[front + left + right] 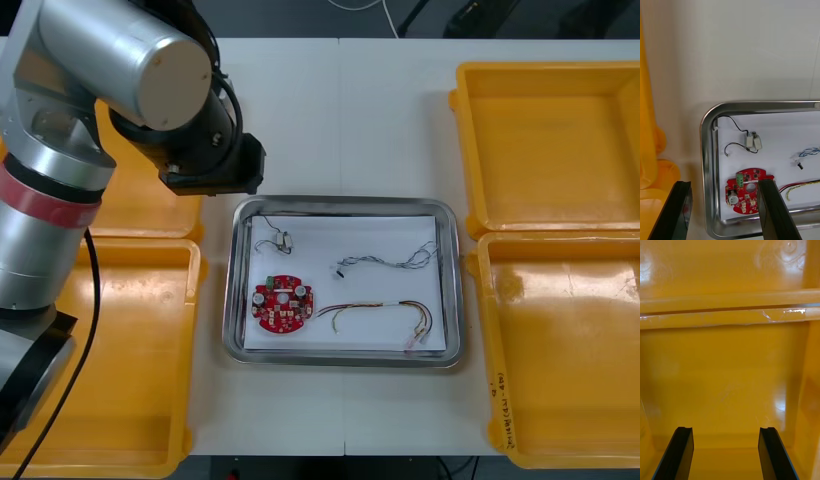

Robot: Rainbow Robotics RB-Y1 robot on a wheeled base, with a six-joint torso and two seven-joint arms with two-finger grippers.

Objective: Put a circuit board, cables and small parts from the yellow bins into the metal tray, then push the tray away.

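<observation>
Light table (340, 120), white-lined tray (345, 203), L tool (724, 183) open beside it, R tool (726, 428) open over bin (730, 371)

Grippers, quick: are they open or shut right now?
Left gripper: open, empty, at the tray edge.
Right gripper: open, empty, over a bin.

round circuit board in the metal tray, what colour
The round circuit board is red; left wrist view best.

Red board (281, 306), twisted blue-and-white cable (392, 263), red-and-yellow cable (375, 306), all on the shiny tray (231, 290), white inside; yellow bins (550, 150) flanking it.
</observation>
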